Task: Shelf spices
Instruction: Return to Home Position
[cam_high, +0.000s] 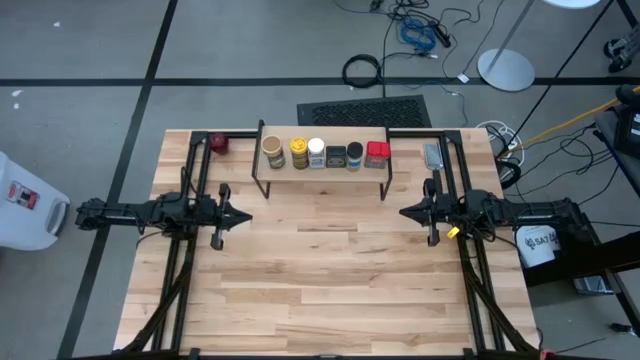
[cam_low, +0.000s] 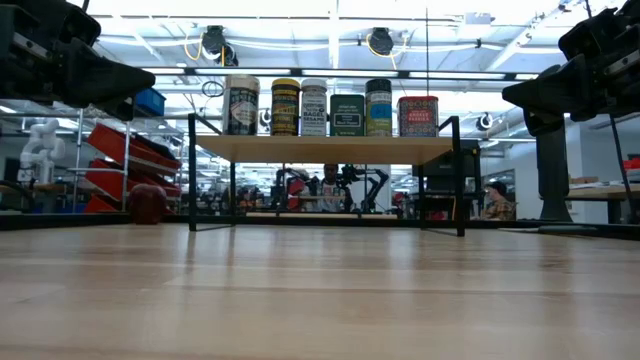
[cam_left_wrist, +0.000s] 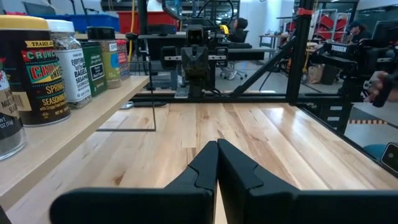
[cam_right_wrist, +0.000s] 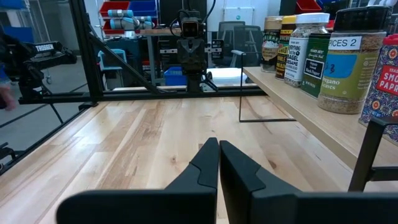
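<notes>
Spices (cam_high: 336, 155) stand in a single row on the shelf (cam_high: 320, 176), which sits at the far middle of your worktop (cam_high: 330, 285). In the high view, going from your left arm's side to your right arm's side, the row reads: tan-topped jar (cam_high: 273, 152), yellow-topped jar (cam_high: 298, 152), white-capped jar (cam_high: 316, 152), dark tin (cam_high: 336, 156), dark jar (cam_high: 354, 157), red square tin (cam_high: 377, 153). All six are upright on the light wood plank and packed close together; you cannot tell which of them touch. The low view shows the same row from table height, with the plank (cam_low: 320, 149) raised on thin black legs.

One small dark-red round object (cam_high: 220, 143) rests on the worktop just beside the shelf's left end, not on the shelf.

Your left gripper (cam_high: 248, 213) hovers over the left side of the worktop, pointing toward the centre, in front of the shelf and well apart from it. Its wrist view shows its jaws pressed together with nothing between them. Your right gripper (cam_high: 402, 211) hovers on the right side at the same depth, pointing back at the left one. Its jaws are also pressed together and hold nothing. The two tips face each other across bare wood, well apart.
</notes>
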